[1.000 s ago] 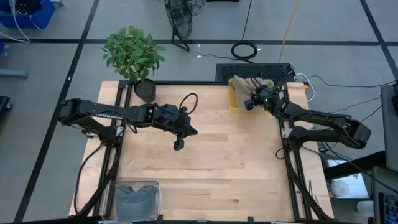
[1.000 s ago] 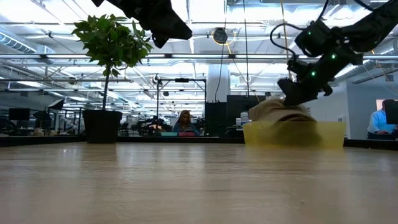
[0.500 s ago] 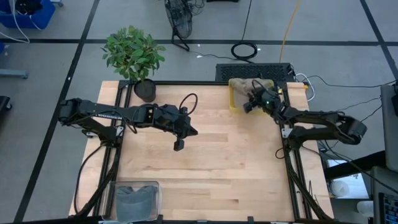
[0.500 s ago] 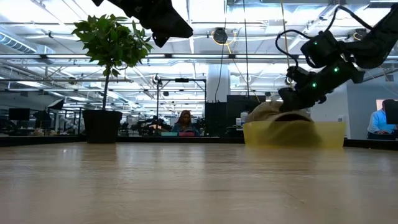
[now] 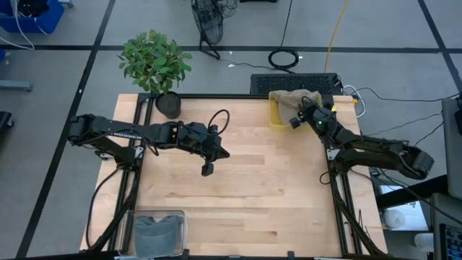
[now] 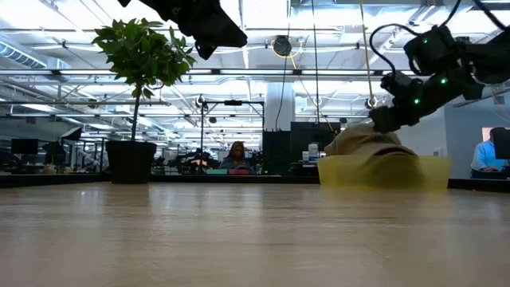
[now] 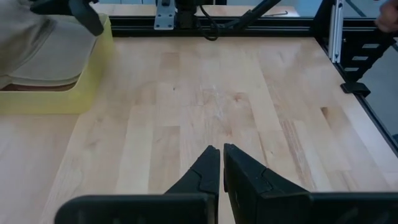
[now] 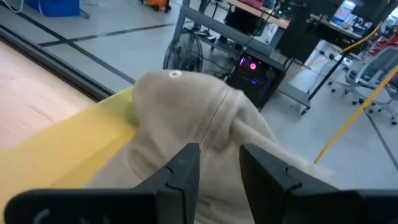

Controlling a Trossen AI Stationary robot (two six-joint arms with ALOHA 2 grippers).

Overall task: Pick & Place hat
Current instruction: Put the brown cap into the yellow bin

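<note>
- The right arm reaches from the bench's right edge toward the far right corner, its forearm slanting across the bench frame and its wrist angled down.
- The right hand point(image 5: 297, 119) sits over the yellow tray point(image 5: 275, 118), and in the right wrist view its two fingers point(image 8: 184, 163) are set on either side of a raised fold of the hat point(image 8: 199, 118), grasping the fabric.
- The hat, beige and soft, lies bunched in the yellow tray at the far right corner of the bench point(image 5: 253, 188); in the low view its crown rises above the tray wall, with the right hand touching its upper right side.
- The left arm stretches from the bench's left edge toward the middle, nearly level above the wood.
- The left hand point(image 5: 208, 167) hangs above the bench's middle, well apart from the tray, fingers clenched together on nothing.
- A potted plant point(image 5: 155, 63) stands at the far left corner.
</note>
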